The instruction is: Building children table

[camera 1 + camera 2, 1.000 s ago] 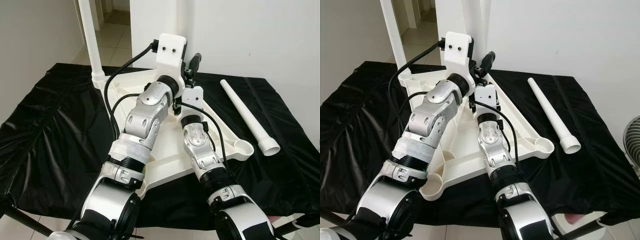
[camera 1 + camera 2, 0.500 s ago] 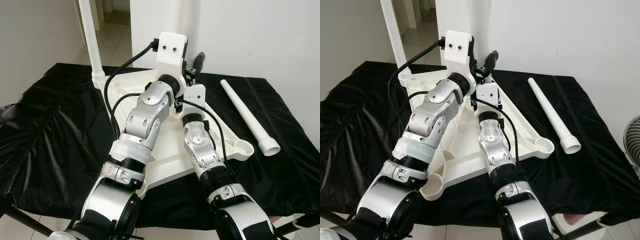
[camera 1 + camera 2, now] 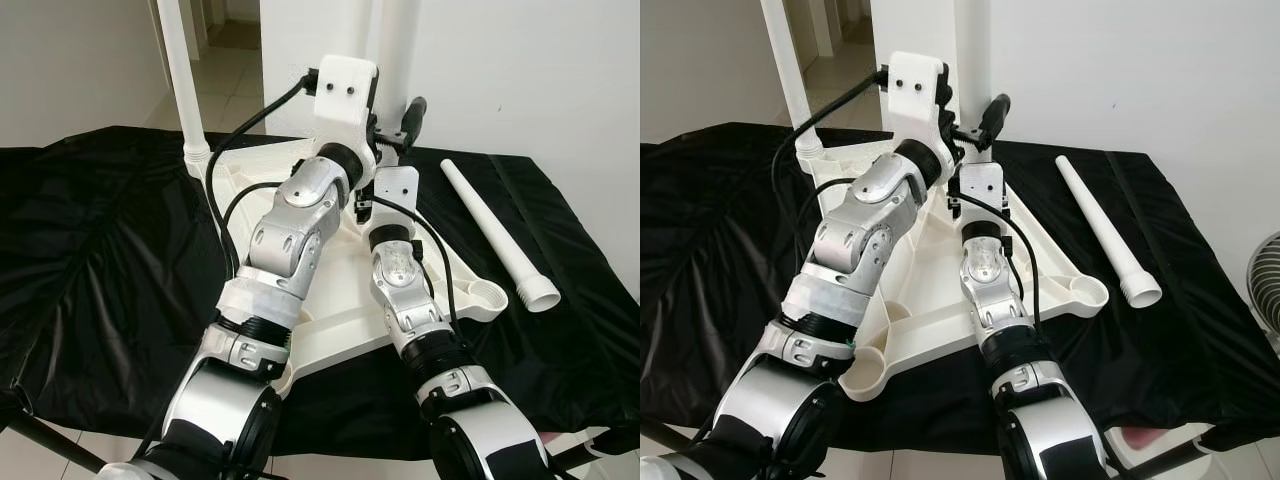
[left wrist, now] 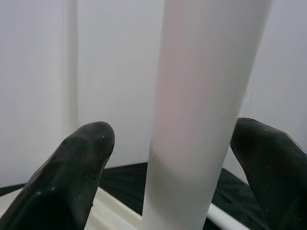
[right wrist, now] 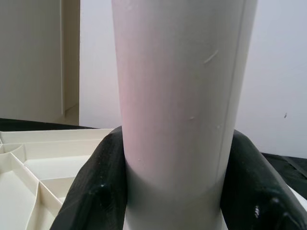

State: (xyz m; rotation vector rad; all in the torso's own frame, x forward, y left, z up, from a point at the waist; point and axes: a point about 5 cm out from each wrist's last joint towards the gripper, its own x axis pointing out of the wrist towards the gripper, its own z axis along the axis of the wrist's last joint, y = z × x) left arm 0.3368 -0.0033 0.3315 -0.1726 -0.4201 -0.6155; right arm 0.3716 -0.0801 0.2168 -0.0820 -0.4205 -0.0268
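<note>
The white table top [image 3: 335, 300] lies upside down on a black cloth [image 3: 100, 250]. One white leg [image 3: 180, 80] stands upright in its far left corner. A second white leg [image 3: 396, 45] stands upright at the far corner. My right gripper [image 5: 176, 143] is shut on this leg, both black fingers [image 5: 98, 191] pressed against it. My left gripper [image 4: 175, 136] is open around the same leg, with a gap beside one finger [image 4: 84, 167]. A third leg [image 3: 500, 235] lies loose on the cloth to the right.
An empty corner socket [image 3: 485, 298] of the table top sits near the loose leg. A white wall stands close behind the far corner. A fan [image 3: 1267, 290] stands at the right edge, and a doorway opens at the back left.
Both grippers have moved up and a little to the right along the far upright leg. The table top and the loose leg have stayed put.
</note>
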